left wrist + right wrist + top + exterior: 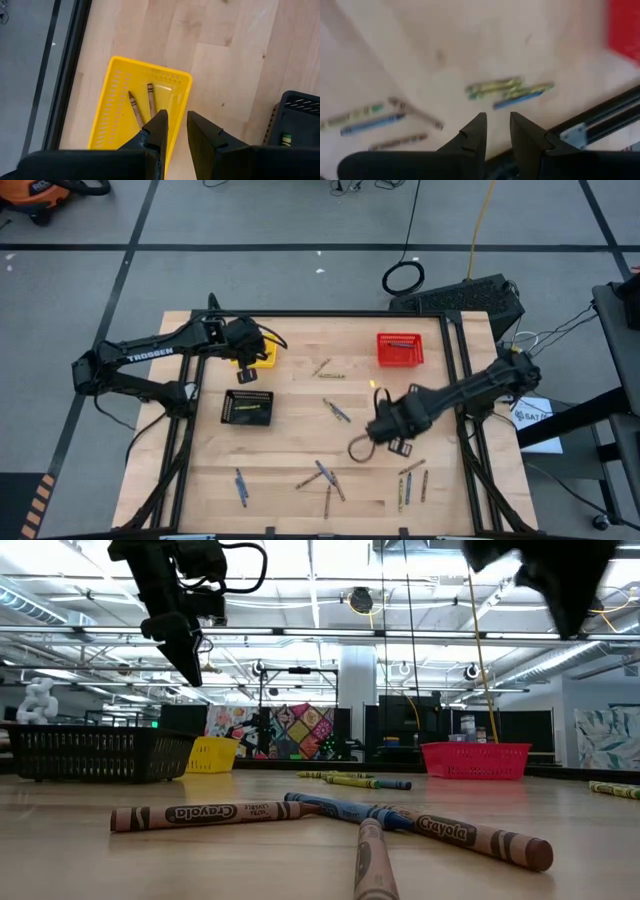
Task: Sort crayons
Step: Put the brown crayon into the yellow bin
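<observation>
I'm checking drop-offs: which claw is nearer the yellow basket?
Left. The left claw hovers over the yellow basket; the right claw is across the table, toward the near crayons.

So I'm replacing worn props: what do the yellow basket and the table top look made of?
Yellow basket: likely moulded plastic, slightly glossy, with even slotted walls. Table top: looks like pale wood planks with a matt finish; grain and board seams show.

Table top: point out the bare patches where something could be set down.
Bare wood lies between the yellow basket and red basket along the far edge, and between the black basket and the front crayons. It is crowded along the front edge and around the right pincer, where crayons are scattered.
</observation>
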Motion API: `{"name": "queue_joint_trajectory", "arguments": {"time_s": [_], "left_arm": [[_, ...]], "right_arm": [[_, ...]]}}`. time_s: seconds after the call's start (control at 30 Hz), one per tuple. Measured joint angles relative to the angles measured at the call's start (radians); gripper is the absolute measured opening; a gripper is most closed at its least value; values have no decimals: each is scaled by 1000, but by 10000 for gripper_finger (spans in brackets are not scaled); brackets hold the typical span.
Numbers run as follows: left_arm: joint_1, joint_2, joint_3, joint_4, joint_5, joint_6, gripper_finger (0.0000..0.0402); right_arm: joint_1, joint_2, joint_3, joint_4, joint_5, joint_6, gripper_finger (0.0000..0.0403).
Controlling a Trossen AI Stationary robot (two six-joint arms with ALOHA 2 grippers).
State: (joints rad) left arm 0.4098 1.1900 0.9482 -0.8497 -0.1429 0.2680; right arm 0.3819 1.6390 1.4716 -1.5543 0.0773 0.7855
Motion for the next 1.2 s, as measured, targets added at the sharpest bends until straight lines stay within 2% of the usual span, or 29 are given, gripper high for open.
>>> {"name": "queue_joint_trajectory", "arguments": {"time_s": [0.27,0.6,0.87,1.1,1.2], "left_arm": [[0,0,0,0,0,-1,67],[0,0,0,2,8,-2,67],[0,0,0,2,8,-4,67],[0,1,1,2,8,-45,67],[0,1,1,2,8,-53,67]], "right_arm": [[104,0,-150,177,-59,42,73],[205,0,-201,387,-130,137,73],[264,0,-253,401,-135,39,73],[288,0,-407,463,-231,32,73],[295,1,-451,488,-235,32,73]]}}
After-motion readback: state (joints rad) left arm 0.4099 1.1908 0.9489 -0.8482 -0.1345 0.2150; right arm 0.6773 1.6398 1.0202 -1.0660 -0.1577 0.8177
